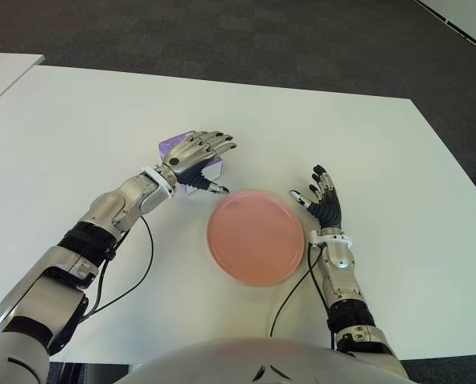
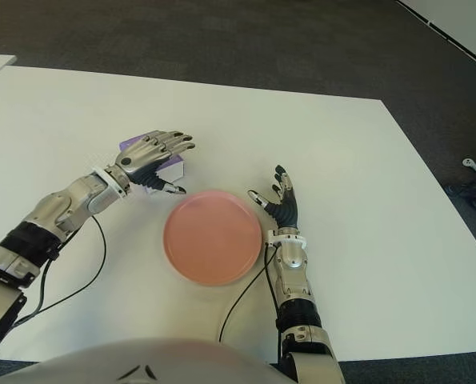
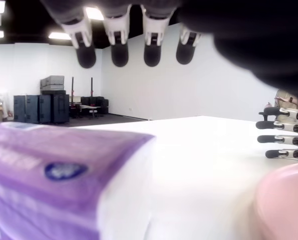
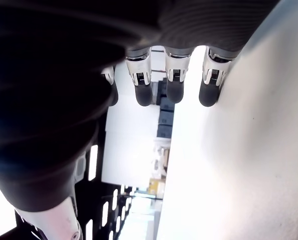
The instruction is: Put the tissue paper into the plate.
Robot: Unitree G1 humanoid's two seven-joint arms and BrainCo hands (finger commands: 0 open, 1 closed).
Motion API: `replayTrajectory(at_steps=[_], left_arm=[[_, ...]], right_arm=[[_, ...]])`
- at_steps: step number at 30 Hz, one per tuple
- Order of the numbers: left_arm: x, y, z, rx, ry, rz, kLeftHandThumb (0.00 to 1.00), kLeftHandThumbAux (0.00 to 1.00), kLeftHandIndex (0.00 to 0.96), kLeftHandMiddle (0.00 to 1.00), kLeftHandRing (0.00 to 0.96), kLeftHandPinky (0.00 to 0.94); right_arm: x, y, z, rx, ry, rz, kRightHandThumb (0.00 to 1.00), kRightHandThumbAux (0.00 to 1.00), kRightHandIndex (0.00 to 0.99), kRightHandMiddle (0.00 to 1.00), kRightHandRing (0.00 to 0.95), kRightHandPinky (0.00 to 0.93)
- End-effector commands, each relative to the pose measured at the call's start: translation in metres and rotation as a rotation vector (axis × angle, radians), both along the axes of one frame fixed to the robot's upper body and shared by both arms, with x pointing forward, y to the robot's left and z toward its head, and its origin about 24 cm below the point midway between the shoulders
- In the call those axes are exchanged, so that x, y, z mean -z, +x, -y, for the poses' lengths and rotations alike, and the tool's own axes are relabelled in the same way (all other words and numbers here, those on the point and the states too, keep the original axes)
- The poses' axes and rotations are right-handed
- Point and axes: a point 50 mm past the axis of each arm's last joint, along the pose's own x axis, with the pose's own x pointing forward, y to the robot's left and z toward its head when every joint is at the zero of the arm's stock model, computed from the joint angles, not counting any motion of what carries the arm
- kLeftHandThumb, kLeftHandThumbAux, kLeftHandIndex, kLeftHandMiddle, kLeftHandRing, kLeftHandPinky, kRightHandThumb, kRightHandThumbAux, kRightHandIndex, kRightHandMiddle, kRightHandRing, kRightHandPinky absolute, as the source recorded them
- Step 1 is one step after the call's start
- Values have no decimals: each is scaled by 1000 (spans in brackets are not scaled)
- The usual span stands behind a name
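Note:
The tissue paper is a purple and white pack (image 1: 174,147) lying flat on the white table (image 1: 78,128), just beyond the left rim of the round pink plate (image 1: 256,237). My left hand (image 1: 208,163) hovers over the pack with its fingers stretched out above it and the thumb down by the side facing the plate. In the left wrist view the fingertips (image 3: 119,52) hang above the pack (image 3: 63,185) with a gap between them. My right hand (image 1: 322,200) shows beside the plate's right rim, fingers spread and holding nothing.
Black cables trail from both wrists across the table toward me, one on the left (image 1: 134,280) and one near the plate's front edge (image 1: 290,300). Dark carpet lies past the table's far edge. A second white table corner (image 1: 6,68) shows at far left.

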Motion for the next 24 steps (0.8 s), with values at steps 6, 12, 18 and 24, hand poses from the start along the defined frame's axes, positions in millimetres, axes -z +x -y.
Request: replayTrajectory(at_steps=[6,12,18,24], left_arm=[[-12,9,-7,-40,17,53,0,317,0,0,0,0],[-29,13,-20,-74,31,153,0,308,0,0,0,0],[-42,9,-26,-92,27,240,0,318,0,0,0,0],[-45,8,-30,-142,32,263,0,330,0,0,0,0]], right_arm=[[35,-22,-8,4,41,-188,0,813,0,0,0,20],[35,-22,-8,0,46,-187,0,812,0,0,0,18],[35,-22,-8,-8,49,-190,0,811,0,0,0,18],[35,-22,-8,-17,47,-194,0,807,0,0,0,17]])
